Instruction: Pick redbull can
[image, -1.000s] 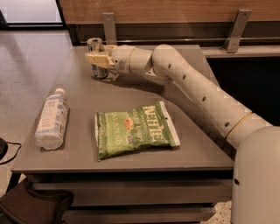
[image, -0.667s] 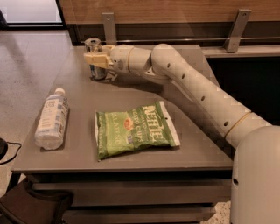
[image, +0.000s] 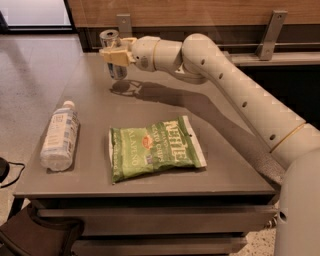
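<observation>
We see the gripper (image: 114, 54) at the far left corner of the table (image: 100, 110), its fingers clamped on the redbull can (image: 117, 71). The can stands upright in the grasp: its shiny top rises above the fingers and its lower body shows beneath them. A dark shadow lies on the tabletop just below and to the right of the can, so we take the can to be held clear of the surface, though the gap itself is hard to make out from this angle.

The arm (image: 235, 85) reaches in from the right, crossing above the back of the table, and casts a long shadow over it. The can hangs near the table's rear edge and close to its left edge. Beyond the left edge is open floor (image: 35, 65). Behind the rear edge runs a wooden wall panel (image: 200, 10) with metal brackets (image: 270, 32).

A clear water bottle (image: 60, 135) lies on its side along the left edge, well apart from the can. A green chips bag (image: 155, 147) lies flat near the front middle, also well apart from it. Neither touches the gripper or the arm, and the tabletop between them and the can is bare.
</observation>
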